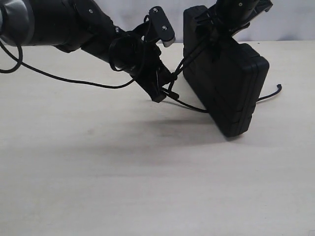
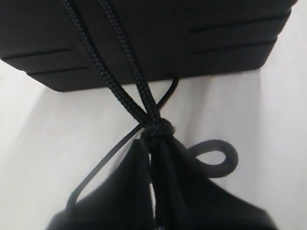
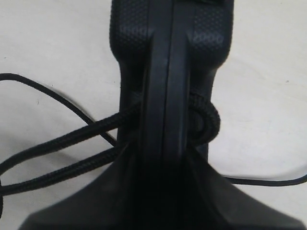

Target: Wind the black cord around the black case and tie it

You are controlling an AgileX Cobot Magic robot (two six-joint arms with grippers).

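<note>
Both grippers are closed on something. My left gripper (image 2: 154, 146) has its jaws pressed together on the cord (image 2: 144, 103), pinching it right at a small knot (image 2: 158, 127) just off one edge of the case (image 1: 229, 83). From that knot two braided strands run straight and side by side up across the case, over the raised bands of its face. A small slack loop (image 2: 218, 158) curls out beside the fingers, and another strand runs from the knot away under the case.

My right gripper (image 3: 165, 158) clamps the case edge-on, one finger on each flat face, with the seam between its two halves facing the wrist camera. The cord passes around that edge just ahead of the fingers, bulging on one face and leaving as two strands on the other.

In the exterior view the case hangs tilted, held by its top end above the table (image 1: 98, 172). I cannot tell whether its lowest corner touches the surface. The left gripper sits just beside the case's left edge. One cord end lies on the table past the case's right side, ending in a blunt tip (image 1: 279, 87).
</note>
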